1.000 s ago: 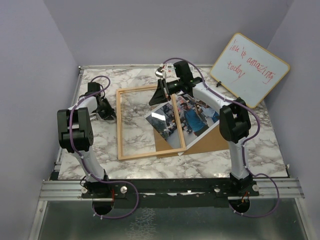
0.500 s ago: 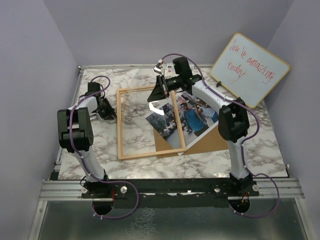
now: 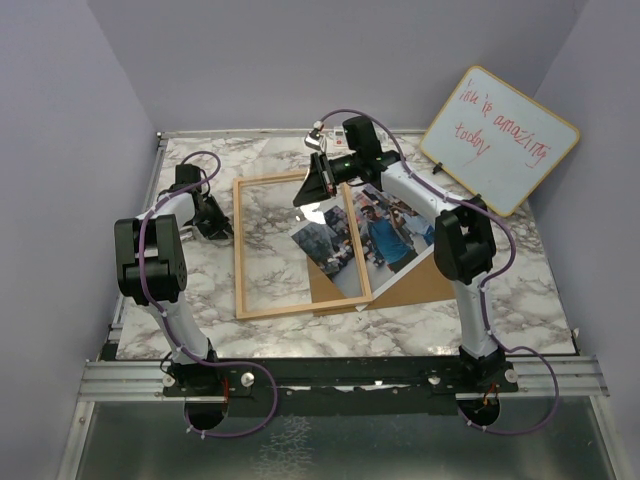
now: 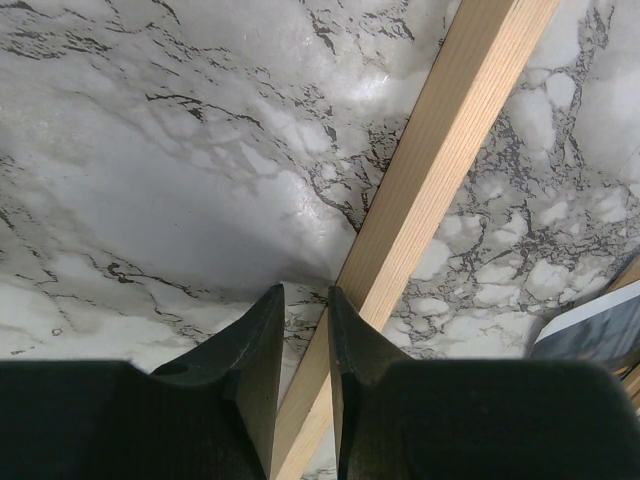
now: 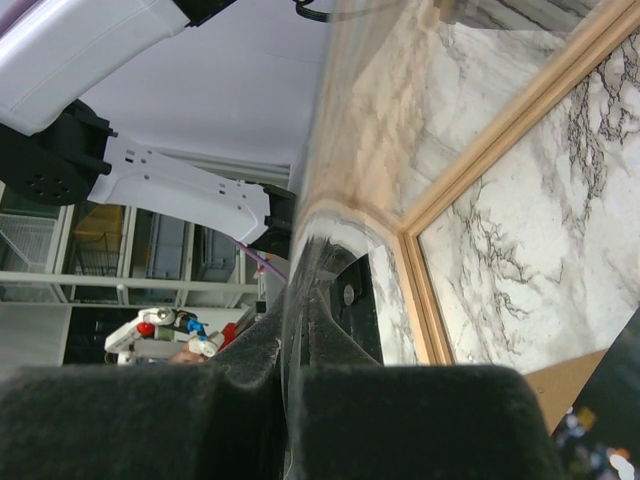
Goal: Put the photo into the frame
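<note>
The light wood frame [image 3: 240, 250] lies flat on the marble table. The photo [image 3: 375, 235] lies under the frame's right rail and on the brown backing board [image 3: 425, 280]. My right gripper [image 3: 312, 192] is shut on a clear sheet and holds it raised over the frame; the photo still rests below. In the right wrist view the glossy sheet [image 5: 345, 150] runs edge-on from my shut gripper [image 5: 300, 320], beside the frame's rail [image 5: 520, 110]. My left gripper [image 3: 218, 225] is at the frame's left rail. Its fingers [image 4: 305, 290] are nearly together, over the rail [image 4: 440, 170].
A wood-edged whiteboard [image 3: 500, 140] with red writing leans at the back right. Purple walls close in the table on the left, back and right. A metal rail [image 3: 340, 375] with the arm bases runs along the near edge.
My right gripper has drawn the clear sheet a little away and left over the frame. The left arm has not moved.
</note>
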`<action>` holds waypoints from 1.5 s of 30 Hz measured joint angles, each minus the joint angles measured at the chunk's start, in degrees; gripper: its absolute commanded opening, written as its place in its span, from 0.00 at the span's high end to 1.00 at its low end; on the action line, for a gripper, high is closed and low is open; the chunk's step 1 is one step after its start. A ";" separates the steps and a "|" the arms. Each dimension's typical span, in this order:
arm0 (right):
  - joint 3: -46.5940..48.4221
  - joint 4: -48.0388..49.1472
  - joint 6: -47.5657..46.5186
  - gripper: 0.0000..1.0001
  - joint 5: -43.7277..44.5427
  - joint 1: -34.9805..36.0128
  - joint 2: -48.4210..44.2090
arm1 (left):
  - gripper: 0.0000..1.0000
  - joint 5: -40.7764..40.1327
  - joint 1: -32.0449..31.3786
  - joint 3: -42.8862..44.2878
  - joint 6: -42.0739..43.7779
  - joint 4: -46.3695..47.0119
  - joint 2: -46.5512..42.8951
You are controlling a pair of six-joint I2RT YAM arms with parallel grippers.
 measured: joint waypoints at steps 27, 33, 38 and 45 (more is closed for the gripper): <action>0.00 -1.11 -0.63 0.84 0.55 0.09 2.08 | 0.74 0.04 0.02 0.00 0.00 0.02 0.04; 0.00 -3.91 -2.03 0.81 1.64 -0.52 2.19 | 0.74 0.07 0.00 0.00 0.00 0.07 0.04; 0.00 -4.87 -2.23 0.80 2.25 -1.07 2.49 | 0.74 0.07 0.00 0.00 0.00 0.07 0.04; 0.00 -5.38 -2.34 0.69 2.86 -1.29 3.32 | 0.74 0.07 0.00 0.00 0.00 0.07 0.04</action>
